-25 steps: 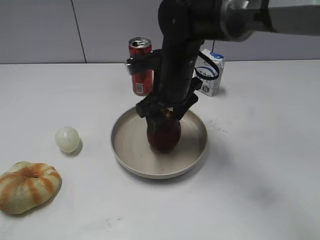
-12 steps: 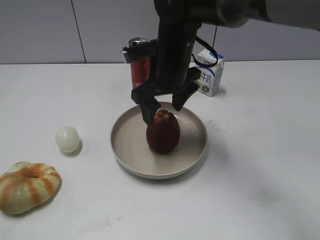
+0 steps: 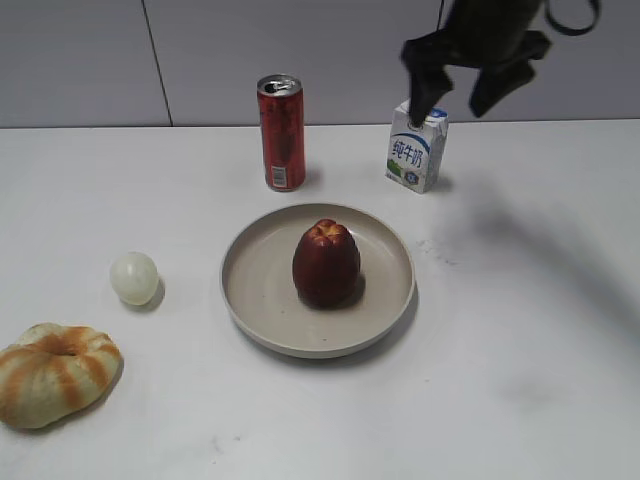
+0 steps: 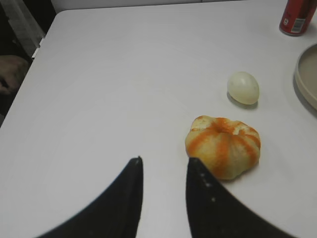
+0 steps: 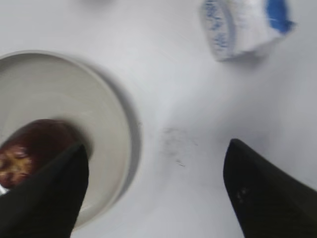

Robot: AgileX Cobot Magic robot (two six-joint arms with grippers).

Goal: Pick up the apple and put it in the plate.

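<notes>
The dark red apple (image 3: 326, 262) stands upright in the middle of the beige plate (image 3: 385, 300) at the table's centre. It also shows in the right wrist view (image 5: 29, 148), inside the plate (image 5: 99, 124). My right gripper (image 3: 458, 88) is open and empty, high above the table at the back right, over the milk carton; in its wrist view its jaws (image 5: 156, 148) are spread wide. My left gripper (image 4: 163, 161) is partly open and empty, high over the table at the left, next to the bun. It is out of the exterior view.
A red soda can (image 3: 282, 132) stands behind the plate. A small milk carton (image 3: 416, 148) stands at the back right. A pale whitish ball (image 3: 134, 277) and an orange-striped bun (image 3: 55, 372) lie left of the plate. The table's left edge shows in the left wrist view.
My right gripper let go of the apple, opened, and rose up and to the right, away from the plate. The apple stays standing in the plate.
</notes>
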